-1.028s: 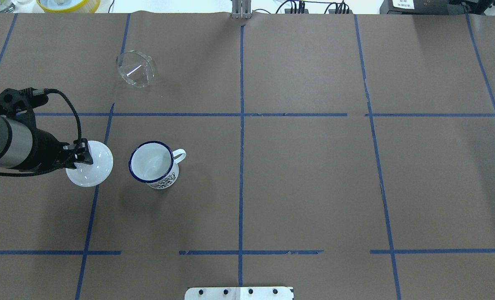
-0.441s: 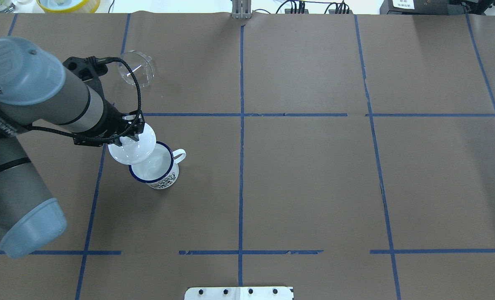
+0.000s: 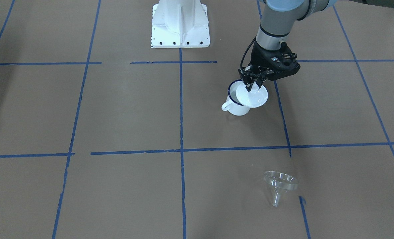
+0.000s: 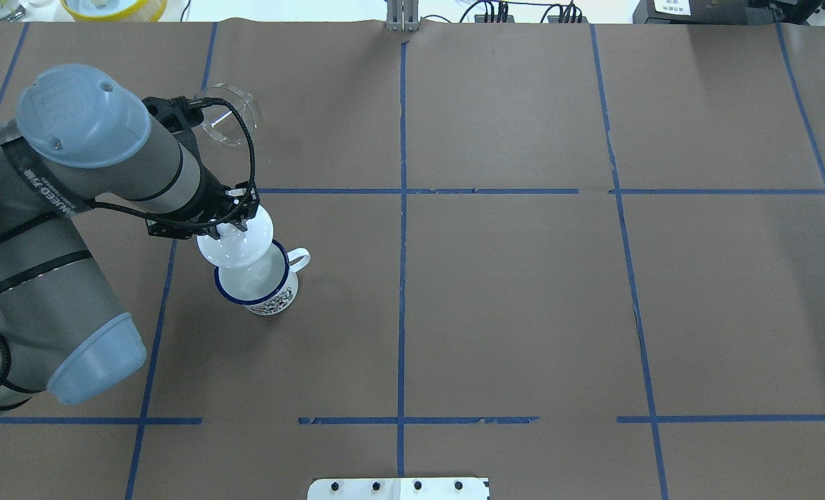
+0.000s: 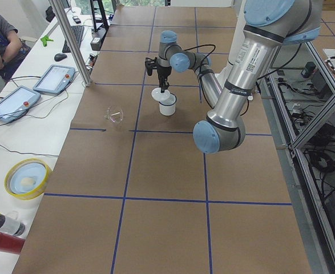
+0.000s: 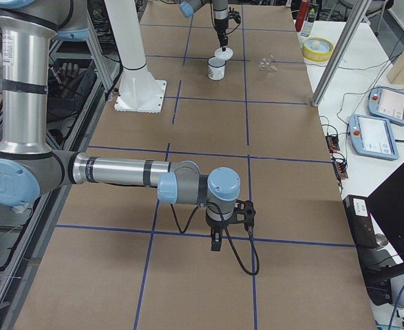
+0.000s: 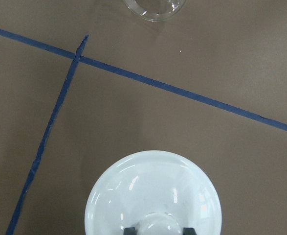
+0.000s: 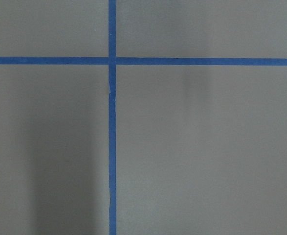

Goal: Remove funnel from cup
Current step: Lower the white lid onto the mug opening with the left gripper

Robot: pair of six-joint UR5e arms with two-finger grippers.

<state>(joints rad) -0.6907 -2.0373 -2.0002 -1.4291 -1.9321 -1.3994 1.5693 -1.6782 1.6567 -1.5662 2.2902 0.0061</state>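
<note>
Funnel (image 3: 280,181) lies on its side on the desk (image 3: 117,109), outside the cup (image 3: 239,109) and well apart from the left claw (image 3: 252,87), which is clamped on the knob of a white lid (image 3: 255,97) (partly over the cup's mouth). Right claw (image 6: 215,242): opening cannot be told.

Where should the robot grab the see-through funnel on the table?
Probably the wide rim, coming straight down from above. The funnel lies tipped over with its spout low against the table, so the rim's top edge sticks up free. One pincer finger could go inside the mouth and the other outside. The thin spout sits too close to the table to pinch easily.
</note>
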